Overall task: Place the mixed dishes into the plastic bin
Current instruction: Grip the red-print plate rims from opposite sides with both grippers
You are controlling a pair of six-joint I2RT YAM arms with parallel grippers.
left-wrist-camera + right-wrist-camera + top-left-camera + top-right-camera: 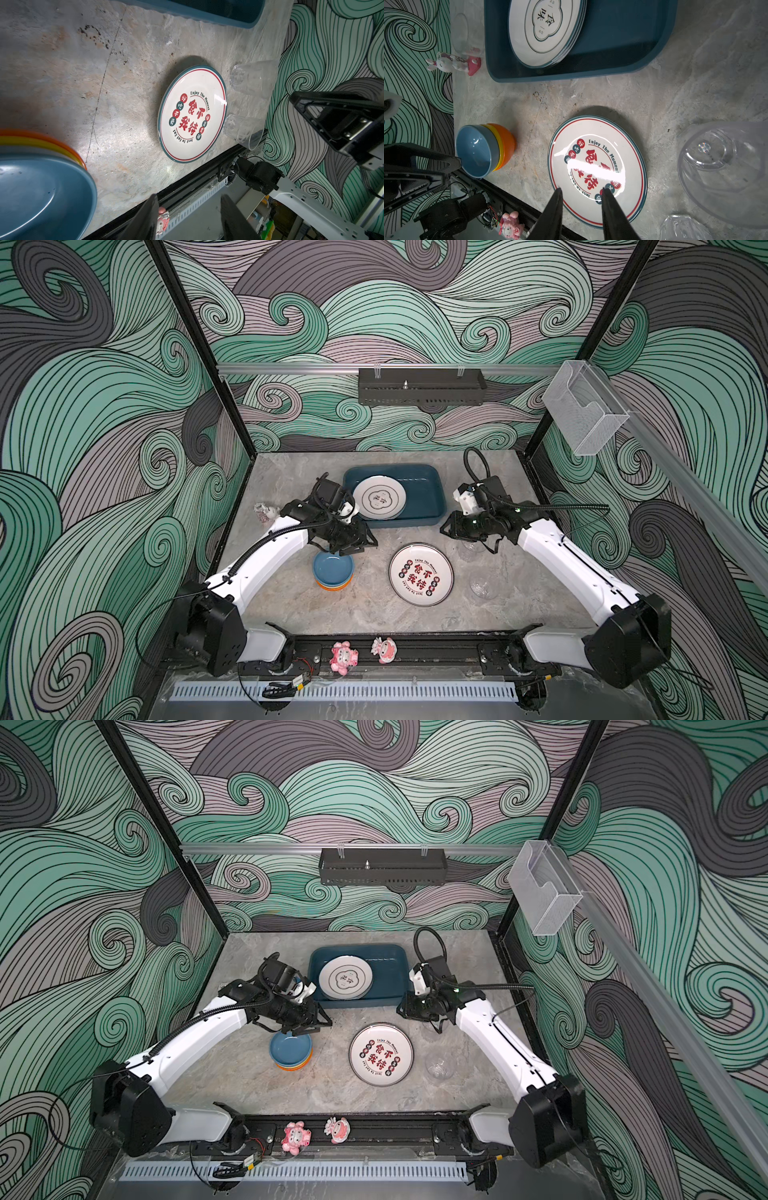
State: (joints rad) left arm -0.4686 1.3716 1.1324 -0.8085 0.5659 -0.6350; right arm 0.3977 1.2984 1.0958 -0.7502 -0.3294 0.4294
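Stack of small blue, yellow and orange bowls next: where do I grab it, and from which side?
Pinch the rim of the top blue bowl in the stack of small blue, yellow and orange bowls, one finger inside, one outside, coming down from above with the left pincer. The bowls stand upright, mouths up; their rounded sides would likely slip.

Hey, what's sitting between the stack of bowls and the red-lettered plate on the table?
Nothing: only bare grey tabletop separates the bowl stack from the red-lettered plate, clearest in the right wrist view.
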